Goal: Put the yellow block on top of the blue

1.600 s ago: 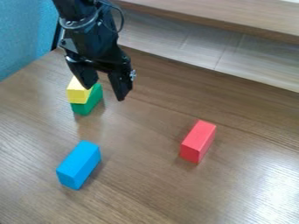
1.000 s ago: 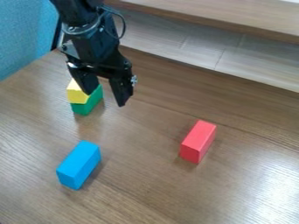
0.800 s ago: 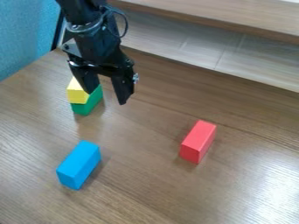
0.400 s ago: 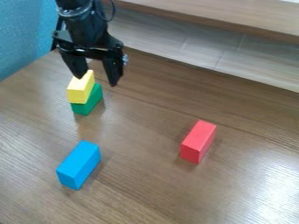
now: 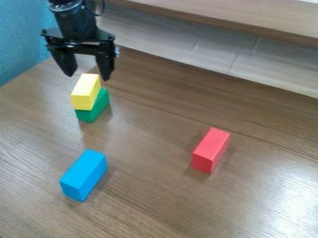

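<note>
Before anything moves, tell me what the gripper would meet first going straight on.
Probably the yellow block, which lies below the open gripper in the picture, though depth is unclear.

Red block (image 5: 211, 149), green block (image 5: 101, 106) apart on wooden table (image 5: 152, 195); blue panel (image 5: 22, 39).

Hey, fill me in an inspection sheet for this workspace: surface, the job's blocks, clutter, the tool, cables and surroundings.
Surface: wood-grain table, glare at the lower right.
Yellow block: on top of the green block, not on the blue one.
Blue block: lying on the table, nothing on top.
Clutter: red block to the right of the blue one; the green block is under the yellow.
Tool: open, over the yellow block's far end, holding nothing.
Cables: black cable looped beside the arm.
Surroundings: blue wall at upper left.
</note>
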Action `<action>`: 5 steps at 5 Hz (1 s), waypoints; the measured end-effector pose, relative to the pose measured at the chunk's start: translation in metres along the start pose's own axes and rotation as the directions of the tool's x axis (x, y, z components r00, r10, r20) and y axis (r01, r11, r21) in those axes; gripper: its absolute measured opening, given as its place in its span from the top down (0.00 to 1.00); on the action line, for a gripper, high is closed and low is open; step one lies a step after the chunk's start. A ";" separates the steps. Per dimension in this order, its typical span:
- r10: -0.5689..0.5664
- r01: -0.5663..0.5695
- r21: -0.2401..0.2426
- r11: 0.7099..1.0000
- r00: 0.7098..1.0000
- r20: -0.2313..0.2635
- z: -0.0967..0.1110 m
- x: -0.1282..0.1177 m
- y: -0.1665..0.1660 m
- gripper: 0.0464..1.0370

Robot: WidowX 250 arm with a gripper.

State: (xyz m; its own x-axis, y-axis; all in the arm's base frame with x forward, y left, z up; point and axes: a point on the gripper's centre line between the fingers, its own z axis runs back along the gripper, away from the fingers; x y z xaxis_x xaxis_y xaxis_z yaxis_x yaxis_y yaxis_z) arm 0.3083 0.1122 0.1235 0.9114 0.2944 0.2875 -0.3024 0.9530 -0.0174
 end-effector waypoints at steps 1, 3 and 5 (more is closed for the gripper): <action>0.067 -0.067 0.024 0.997 0.998 -0.011 -0.005 0.000 0.020 0.04; 0.239 -0.237 0.025 0.971 0.970 -0.055 -0.021 -0.008 0.047 0.04; 0.319 -0.319 0.006 0.948 0.947 -0.040 -0.028 -0.005 0.052 0.04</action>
State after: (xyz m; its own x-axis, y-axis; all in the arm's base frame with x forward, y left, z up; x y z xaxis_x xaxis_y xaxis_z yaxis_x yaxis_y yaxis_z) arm 0.2957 0.1623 0.0939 0.7779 0.5853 0.2288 -0.5786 0.8091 -0.1025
